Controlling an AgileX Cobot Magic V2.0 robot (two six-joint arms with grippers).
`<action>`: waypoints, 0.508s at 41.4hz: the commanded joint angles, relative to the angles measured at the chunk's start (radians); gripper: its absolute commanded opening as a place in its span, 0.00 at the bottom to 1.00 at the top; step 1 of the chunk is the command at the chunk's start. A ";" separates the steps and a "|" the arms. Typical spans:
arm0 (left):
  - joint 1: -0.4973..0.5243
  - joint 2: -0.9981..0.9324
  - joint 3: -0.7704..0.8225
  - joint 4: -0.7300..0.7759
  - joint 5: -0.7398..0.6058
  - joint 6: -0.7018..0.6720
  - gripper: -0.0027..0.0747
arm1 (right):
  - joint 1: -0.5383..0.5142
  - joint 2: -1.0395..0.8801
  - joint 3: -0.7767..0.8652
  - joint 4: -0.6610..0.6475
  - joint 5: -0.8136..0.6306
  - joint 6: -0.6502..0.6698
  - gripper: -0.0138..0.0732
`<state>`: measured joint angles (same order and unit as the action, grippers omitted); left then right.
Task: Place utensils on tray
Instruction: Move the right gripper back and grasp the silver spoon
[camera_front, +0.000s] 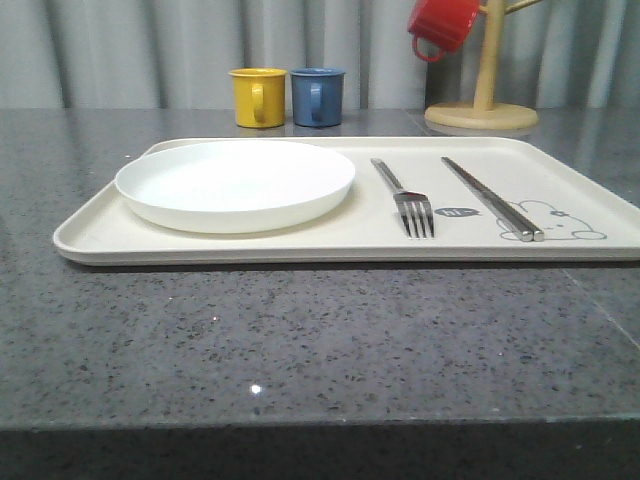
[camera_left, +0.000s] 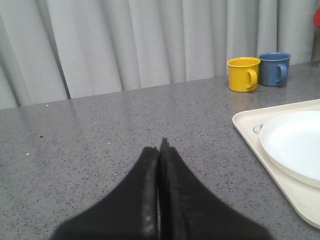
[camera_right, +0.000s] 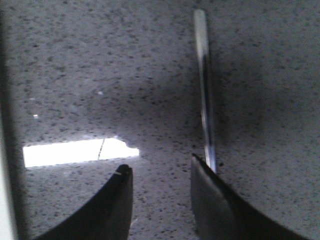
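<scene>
The cream tray (camera_front: 90, 240) lies on the grey stone table and holds the white plate (camera_front: 235, 183), the fork (camera_front: 405, 200) and the chopsticks (camera_front: 492, 198). My left gripper (camera_left: 160, 147) is shut on nothing above bare table, beside the tray's (camera_left: 250, 127) end that carries the plate (camera_left: 295, 145). My right gripper (camera_right: 159, 170) hangs open low over the table. A thin shiny metal handle (camera_right: 204, 75), apparently the spoon's, lies flat on the stone and passes behind one finger. It is not between the fingers, and its bowl end is hidden.
A yellow mug (camera_front: 258, 97) and a blue mug (camera_front: 317, 96) stand behind the tray. A red mug (camera_front: 442, 25) hangs on a wooden stand (camera_front: 485, 100) at the back right. A bright glare patch (camera_right: 75, 152) lies on the stone by my right gripper.
</scene>
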<state>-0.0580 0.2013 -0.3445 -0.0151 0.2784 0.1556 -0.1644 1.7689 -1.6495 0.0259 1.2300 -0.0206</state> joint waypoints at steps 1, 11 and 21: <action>-0.008 0.011 -0.028 -0.010 -0.079 -0.005 0.01 | -0.047 -0.020 -0.031 -0.006 0.040 -0.035 0.52; -0.008 0.011 -0.028 -0.010 -0.079 -0.005 0.01 | -0.083 0.049 -0.031 -0.008 0.027 -0.039 0.52; -0.008 0.011 -0.028 -0.010 -0.079 -0.005 0.01 | -0.084 0.106 -0.031 -0.010 0.010 -0.039 0.52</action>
<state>-0.0580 0.2013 -0.3445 -0.0151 0.2784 0.1556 -0.2395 1.9128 -1.6495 0.0244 1.2300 -0.0482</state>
